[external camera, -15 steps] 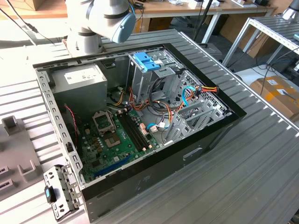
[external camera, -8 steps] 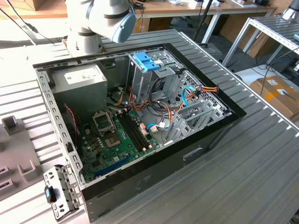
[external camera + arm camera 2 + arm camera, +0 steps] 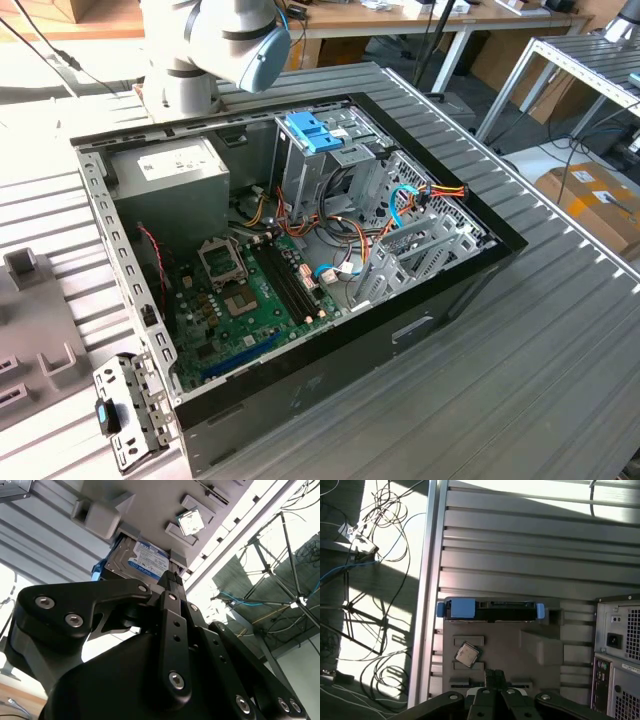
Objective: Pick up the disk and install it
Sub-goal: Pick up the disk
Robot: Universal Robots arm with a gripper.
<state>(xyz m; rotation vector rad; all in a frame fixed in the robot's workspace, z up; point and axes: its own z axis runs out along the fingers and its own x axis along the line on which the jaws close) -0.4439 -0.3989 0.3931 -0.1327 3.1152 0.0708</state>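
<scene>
Disk (image 3: 142,560), a silver drive with a blue-and-white label, stands on its edge in a grey holder tray (image 3: 540,650) on the ribbed worktop (image 3: 520,545), with a small square chip (image 3: 467,655) seated in the same tray nearby. We see the black claw (image 3: 495,674) hovering over the tray, clenched on nothing and apart from the disk. In the exterior view the open computer case (image 3: 330,370) sits at centre, its blue bracket (image 3: 312,132) at about twelve o'clock from the green motherboard (image 3: 250,300).

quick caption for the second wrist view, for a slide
Gripper close to the disk, which rests in a grey fixture that also holds a processor chip
</scene>
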